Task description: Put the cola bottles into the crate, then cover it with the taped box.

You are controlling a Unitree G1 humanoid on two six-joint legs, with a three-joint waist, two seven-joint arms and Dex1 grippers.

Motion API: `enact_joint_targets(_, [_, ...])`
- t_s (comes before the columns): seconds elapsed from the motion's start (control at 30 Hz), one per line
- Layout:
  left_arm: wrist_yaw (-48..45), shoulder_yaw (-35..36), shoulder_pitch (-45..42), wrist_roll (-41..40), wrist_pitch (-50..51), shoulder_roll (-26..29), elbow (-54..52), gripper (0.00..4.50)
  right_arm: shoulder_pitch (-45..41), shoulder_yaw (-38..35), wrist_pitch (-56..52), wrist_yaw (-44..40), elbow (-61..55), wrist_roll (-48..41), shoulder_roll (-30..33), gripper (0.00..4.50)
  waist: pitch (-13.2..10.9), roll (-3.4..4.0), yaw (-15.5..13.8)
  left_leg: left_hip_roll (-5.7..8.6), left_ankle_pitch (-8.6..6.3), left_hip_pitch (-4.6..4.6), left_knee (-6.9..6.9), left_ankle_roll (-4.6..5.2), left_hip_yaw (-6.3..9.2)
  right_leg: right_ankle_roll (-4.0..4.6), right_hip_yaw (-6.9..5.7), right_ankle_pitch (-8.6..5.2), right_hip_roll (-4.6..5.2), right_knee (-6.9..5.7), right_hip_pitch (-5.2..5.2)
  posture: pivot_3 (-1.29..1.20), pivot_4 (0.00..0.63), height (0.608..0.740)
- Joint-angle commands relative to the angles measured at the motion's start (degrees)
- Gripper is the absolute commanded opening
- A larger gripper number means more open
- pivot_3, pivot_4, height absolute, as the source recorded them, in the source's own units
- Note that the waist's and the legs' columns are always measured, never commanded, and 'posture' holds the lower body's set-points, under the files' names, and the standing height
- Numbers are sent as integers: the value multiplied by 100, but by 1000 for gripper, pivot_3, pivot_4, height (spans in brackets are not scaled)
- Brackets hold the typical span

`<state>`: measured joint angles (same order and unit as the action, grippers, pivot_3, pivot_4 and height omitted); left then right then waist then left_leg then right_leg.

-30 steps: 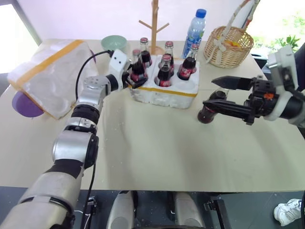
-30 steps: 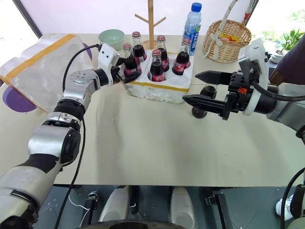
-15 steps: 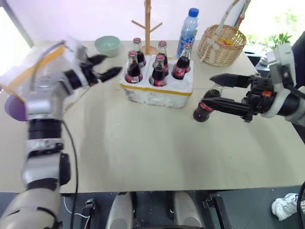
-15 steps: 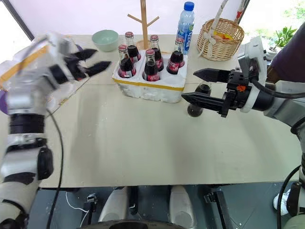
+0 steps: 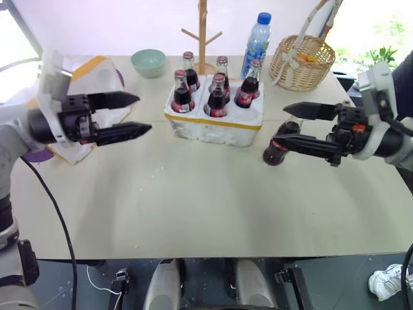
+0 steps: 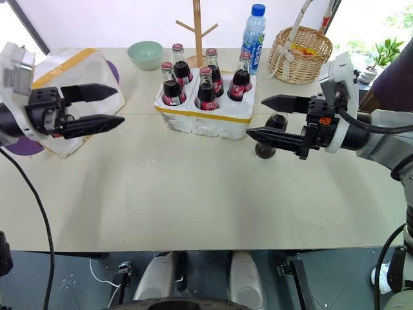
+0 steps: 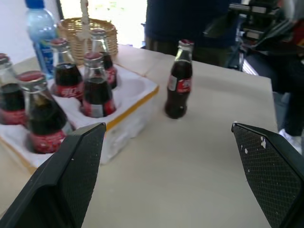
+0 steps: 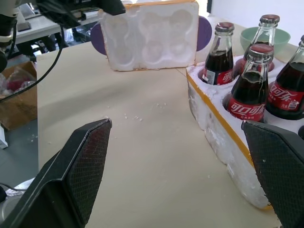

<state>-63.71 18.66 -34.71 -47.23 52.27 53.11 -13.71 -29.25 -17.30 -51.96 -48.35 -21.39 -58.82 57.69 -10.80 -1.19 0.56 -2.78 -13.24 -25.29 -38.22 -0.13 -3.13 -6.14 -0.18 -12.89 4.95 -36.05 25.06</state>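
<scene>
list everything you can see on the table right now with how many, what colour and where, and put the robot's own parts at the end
cola bottles: five, dark with red caps, standing in the crate.
cola bottle: one, dark, on the table right of the crate, behind the right hand.
crate: one, white with yellow band, table middle-back.
taped box: one, white with yellow tape, far left, tilted, hollow side facing the crate.
purple plate: one, under the taped box.
bowl: one, pale green, behind the crate.
wooden rack: one, behind the crate.
water bottle: one, clear, blue cap, back.
basket: one, wicker, back right.
left hand: black, open, by the taped box.
right hand: black, open.
</scene>
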Motion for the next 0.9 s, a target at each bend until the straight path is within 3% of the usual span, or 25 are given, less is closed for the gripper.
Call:
enact_joint_targets(0.03, [14, -142, -317, -171, -55, -49, 19, 4432, 140, -467, 64, 257, -286, -17, 24, 4500, 0, 0, -10, 0, 0, 0, 0, 0, 0, 0, 0, 0, 0, 0, 0, 0, 150, 740])
enact_joint_targets(0.23, [-60, -667, -690, -90, -187, -372, 323, 4432, 1400, -1889, -164, 1299, -879, -9, -253, 4500, 2, -3, -124, 3, 0, 1, -1, 0, -1, -7, 1, 4, -1, 2, -4, 0, 150, 740])
enact_joint_targets(0.33, [-205, -921, -812, 26, -319, -506, 582, 4432, 2887, -3099, -399, 1195, -1652, -224, -610, 4500, 4, -5, -204, 3, 0, 0, 1, 0, 4, -17, -1, 9, -2, 3, -6, 0, 150, 740])
enact_joint_targets(0.5, [-368, -1260, -1129, 217, -534, -786, 1009, 4432, 4393, -4233, -351, 1247, -2176, -535, -1110, 4500, 5, -1, -202, 2, 0, 21, 0, 0, 9, 0, -2, -2, -7, 16, -32, 0, 150, 740])
enact_joint_targets(0.67, [-541, -1479, -1243, 267, -636, -1041, 1109, 4432, 4864, -4249, -103, 1802, -2211, -230, -1415, 4500, 7, -3, -107, -1, -1, 62, 2, -1, 9, 12, 0, -4, -7, 51, -84, 0, 150, 740])
enact_joint_targets(0.9, [-635, -1676, -1289, 232, -523, -1240, 1030, 4432, 4480, -2839, 426, 2876, -2241, 393, -2218, 4500, 10, 1, -103, -5, -1, 68, 14, 0, 8, 19, 7, -8, -15, 51, -81, 0, 150, 740])
